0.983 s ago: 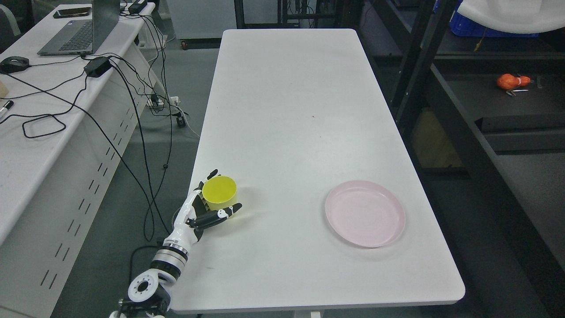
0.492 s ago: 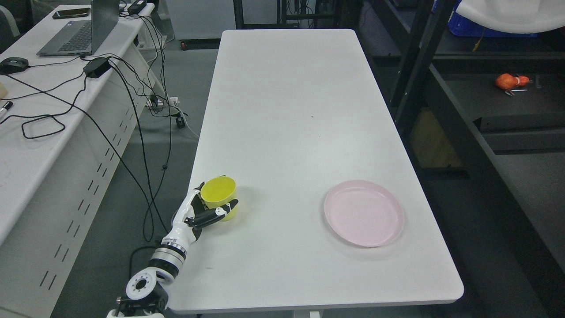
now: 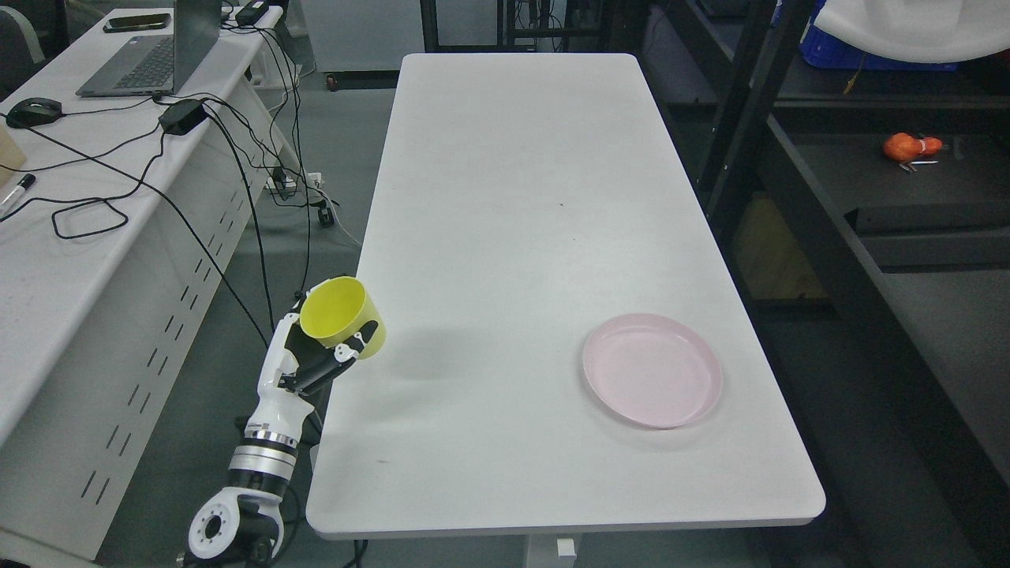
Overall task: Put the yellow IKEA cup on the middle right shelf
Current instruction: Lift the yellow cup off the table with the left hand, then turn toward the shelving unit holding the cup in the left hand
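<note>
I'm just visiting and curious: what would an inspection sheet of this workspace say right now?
Surface: white table, mostly bare.
Job's things: yellow cup tilted, held at the table's left edge; black shelving stands to the right.
Clutter: pink plate on the table; orange object on a shelf.
Grippers: left hand grasps the cup; right hand nothing seen.
Cables: black cables trail off the side desk.
Surroundings: laptop, mouse.
</note>
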